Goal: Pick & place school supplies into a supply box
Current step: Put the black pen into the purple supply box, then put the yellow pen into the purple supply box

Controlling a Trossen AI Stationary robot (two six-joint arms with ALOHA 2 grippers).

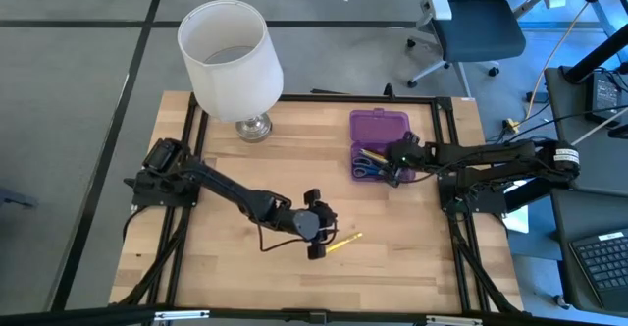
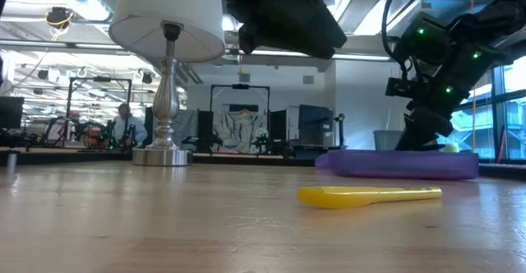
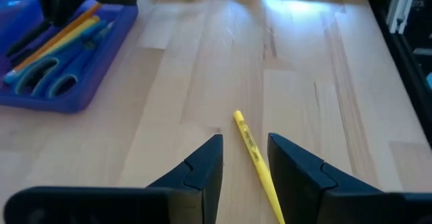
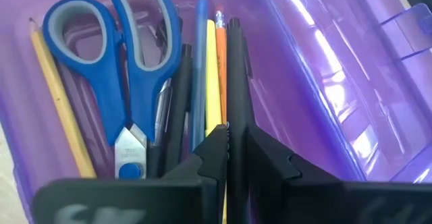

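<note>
1. The yellow pencil (image 3: 258, 163) lies flat on the surface (image 1: 412, 238), apart from the rest, its long axis running between the left jaws (image 3: 244, 162), which stand apart astride it.
2. The left arm is much the nearer; nothing blocks a straight drop.
3. The purple box (image 1: 381, 128) sits at one o'clock from the pencil, lid open, scissors (image 4: 128, 69) and pens inside.
4. The right jaws (image 4: 233, 143) are inside the box, clamped on a thin black pen (image 4: 235, 75).
5. A lamp (image 1: 232, 61) stands at eleven o'clock, well apart.

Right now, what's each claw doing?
Left gripper: open over the yellow pencil.
Right gripper: shut on a black pen in the box.
</note>
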